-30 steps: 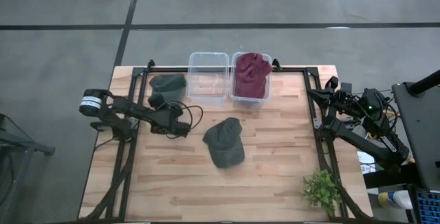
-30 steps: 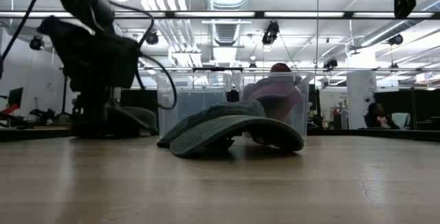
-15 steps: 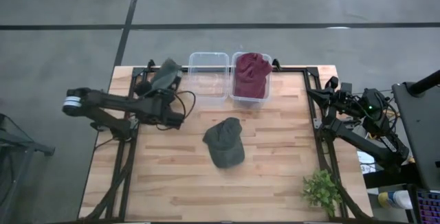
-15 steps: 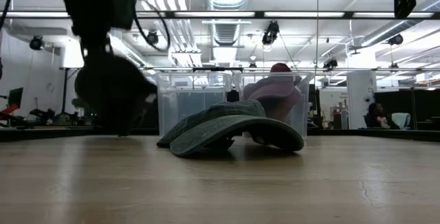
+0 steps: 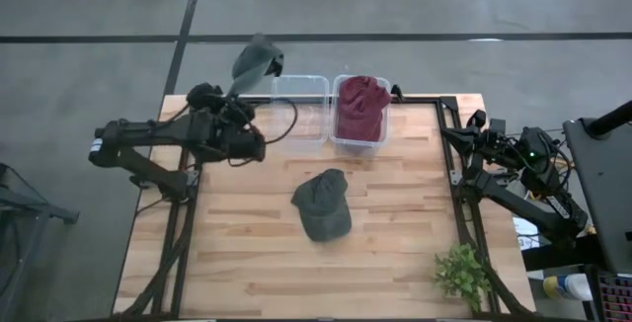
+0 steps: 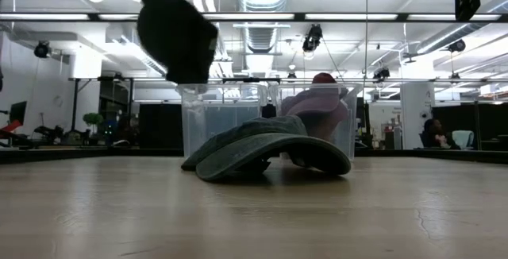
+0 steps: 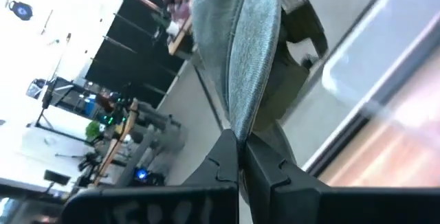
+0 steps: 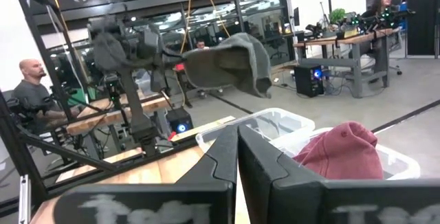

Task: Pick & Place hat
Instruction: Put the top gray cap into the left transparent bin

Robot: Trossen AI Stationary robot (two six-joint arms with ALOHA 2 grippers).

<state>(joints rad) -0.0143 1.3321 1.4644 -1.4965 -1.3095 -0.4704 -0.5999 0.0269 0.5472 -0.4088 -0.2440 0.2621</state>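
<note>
At the table's left rear, the left gripper (image 5: pixel 240 90) is raised above the wooden table (image 5: pixel 395 253), its fingers (image 7: pixel 227 159) pinched together on the edge of a grey-green cap (image 5: pixel 257 60). The cap hangs in the air past the table's back edge, just beside the left rear corner of the empty clear bin (image 5: pixel 299 113); in the low view it shows dark, high over that bin's left wall. Touching the clear bin on its right is a second clear bin (image 5: pixel 385 129) filled with a maroon hat (image 5: pixel 359 107). Nearer the table's middle, another grey-green cap (image 5: pixel 323 204) lies flat on the wood. At the far right, the right gripper (image 8: pixel 238 141) is held still high above the table with its fingers pressed together, empty, and a small green plant (image 5: pixel 462 273) stands at the front right corner.
</note>
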